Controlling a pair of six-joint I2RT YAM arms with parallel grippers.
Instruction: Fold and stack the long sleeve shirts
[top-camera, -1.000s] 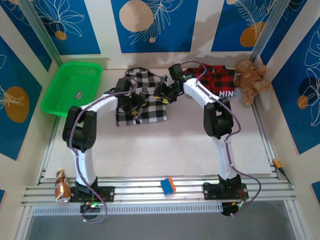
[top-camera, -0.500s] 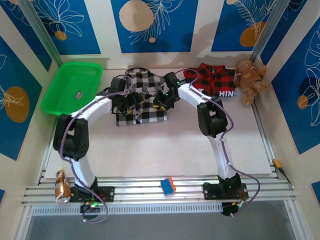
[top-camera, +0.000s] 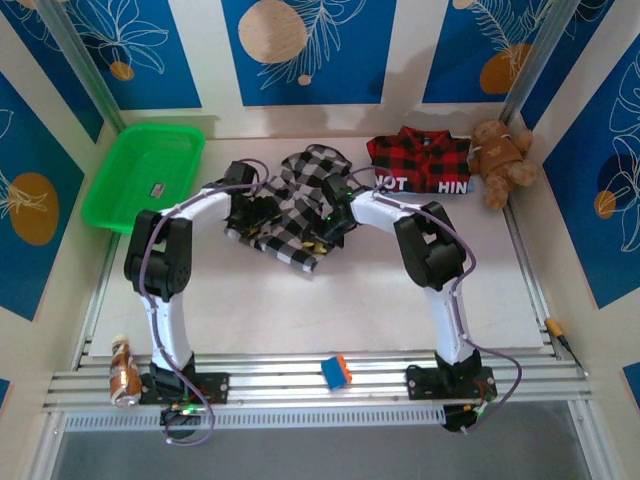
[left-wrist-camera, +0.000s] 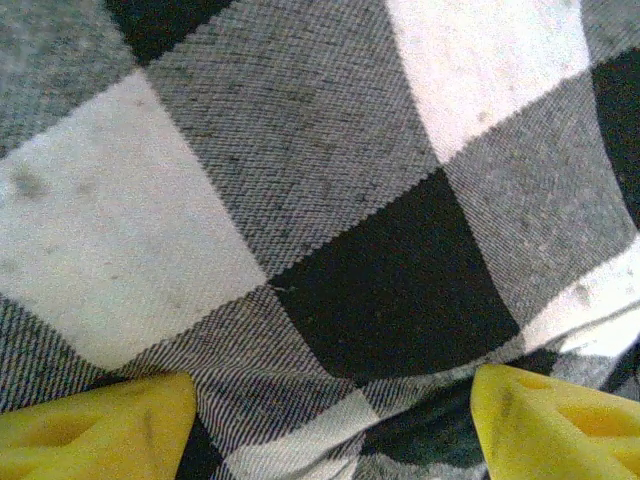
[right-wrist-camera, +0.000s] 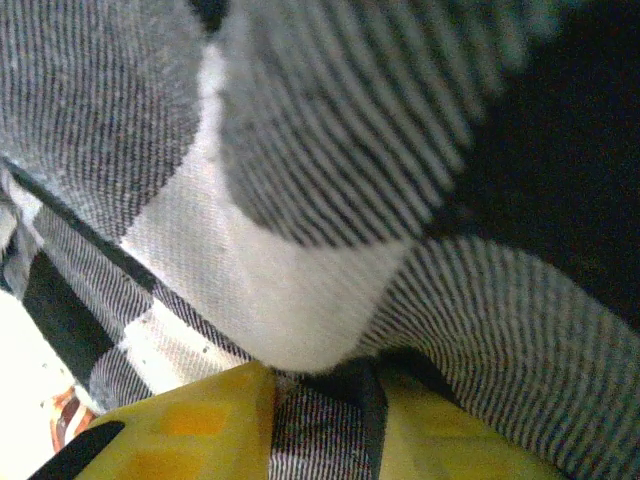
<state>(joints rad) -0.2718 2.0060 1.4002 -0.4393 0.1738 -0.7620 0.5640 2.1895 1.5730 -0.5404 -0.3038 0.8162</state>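
The black-and-white checked shirt (top-camera: 300, 200) lies bunched and slanted at the back middle of the table. My left gripper (top-camera: 262, 212) is down on its left side. In the left wrist view its yellow fingers (left-wrist-camera: 100, 430) stand wide apart, open, with checked cloth (left-wrist-camera: 330, 200) spread under and between them. My right gripper (top-camera: 325, 222) is at the shirt's right edge. Its fingers (right-wrist-camera: 190, 420) are nearly together, shut on a fold of checked cloth (right-wrist-camera: 300, 290). The red-and-black plaid shirt (top-camera: 420, 160) with its black lettered band lies flat at the back right, touched by neither gripper.
A green basket (top-camera: 145, 175) stands at the back left. A brown teddy bear (top-camera: 503, 158) leans in the back right corner. A small blue-and-orange block (top-camera: 336, 370) and a bottle (top-camera: 123, 370) rest on the front rail.
The checked shirt has gone from a flat rectangle to a bunched, slanted heap. My right gripper has closed on its cloth and moved nearer with it. The left gripper has stayed on the shirt's left side.
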